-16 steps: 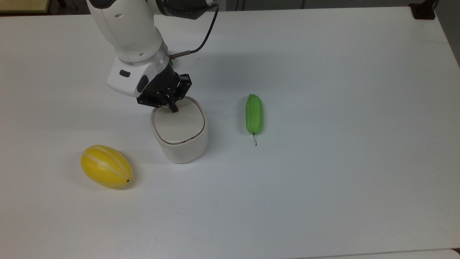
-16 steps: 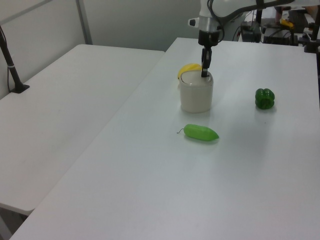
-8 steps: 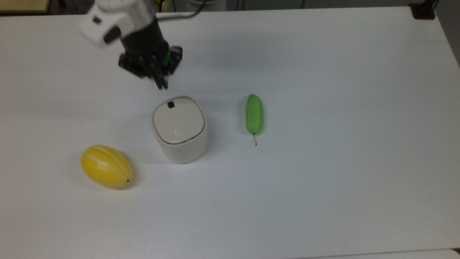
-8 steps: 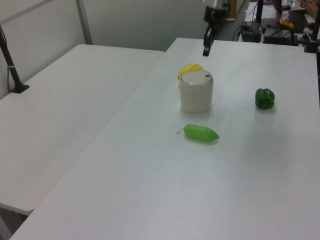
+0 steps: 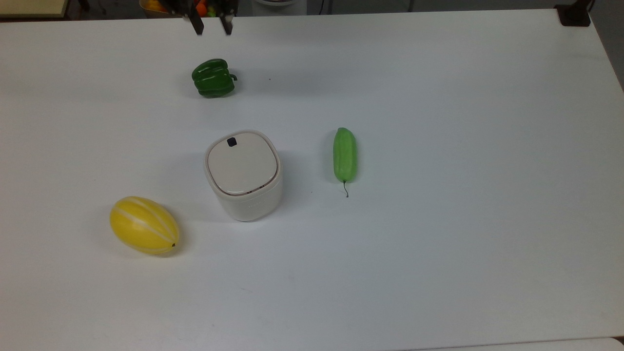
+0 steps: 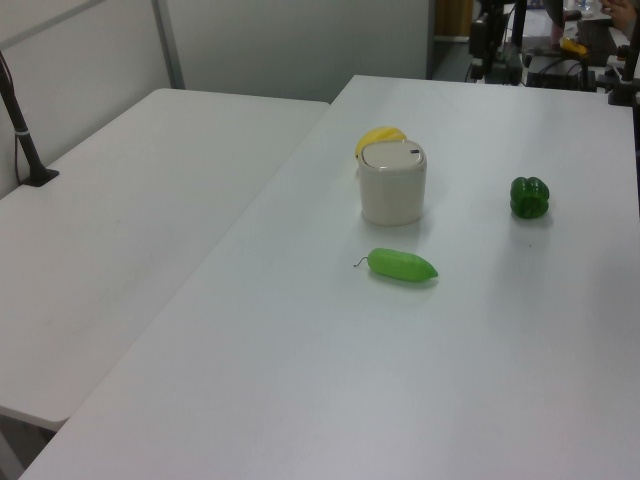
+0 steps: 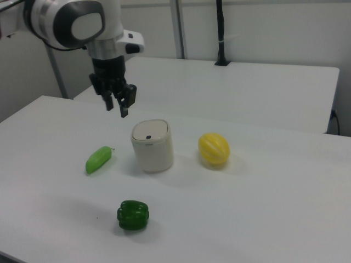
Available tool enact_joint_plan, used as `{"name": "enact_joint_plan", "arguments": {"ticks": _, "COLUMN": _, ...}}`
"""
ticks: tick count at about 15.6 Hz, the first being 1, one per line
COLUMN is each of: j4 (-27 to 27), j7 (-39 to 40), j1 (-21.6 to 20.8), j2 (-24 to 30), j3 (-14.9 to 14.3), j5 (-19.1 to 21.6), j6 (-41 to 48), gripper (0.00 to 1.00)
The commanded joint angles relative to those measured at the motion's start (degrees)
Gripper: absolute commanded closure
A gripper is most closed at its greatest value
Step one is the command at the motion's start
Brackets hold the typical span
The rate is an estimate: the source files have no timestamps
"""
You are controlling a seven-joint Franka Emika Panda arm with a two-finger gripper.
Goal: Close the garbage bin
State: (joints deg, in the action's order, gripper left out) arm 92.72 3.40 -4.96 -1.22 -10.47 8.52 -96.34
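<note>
Garbage bin (image 5: 243, 174) sits lid-down on the table (image 5: 438, 243); spread fingers (image 7: 124, 111) hang above, holding nothing.

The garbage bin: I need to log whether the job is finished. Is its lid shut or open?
Shut. The garbage bin's beige lid lies flat and level inside the rim, and the gripper is raised clear of it.

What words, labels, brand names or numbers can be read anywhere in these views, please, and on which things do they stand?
None can be read.
The off-white plastic garbage bin carries a faint mark on its front wall, too blurred to read.
The small black button on its flat beige lid shows no legible sign.
</note>
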Motion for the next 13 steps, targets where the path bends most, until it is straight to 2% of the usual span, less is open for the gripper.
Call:
{"name": "enact_joint_plan", "arguments": {"ticks": 1, "j4": 5.45, "j7": -3.47, "j1": 1.52, "j2": 6.84, "j3": 0.89, "j5": -2.80, "j6": 4.48, "gripper": 0.00}}
{"name": "enact_joint_plan", "arguments": {"ticks": 8, "j4": 4.84, "j7": -4.80, "j1": 2.58, "j2": 7.02, "j3": 0.89, "j5": -5.17, "j6": 4.93, "gripper": 0.00}}
{"name": "enact_joint_plan", "arguments": {"ticks": 13, "j4": 2.73, "j7": -5.24, "j1": 4.34, "j2": 7.11, "j3": 0.89, "j5": -5.18, "j6": 7.04, "gripper": 0.00}}
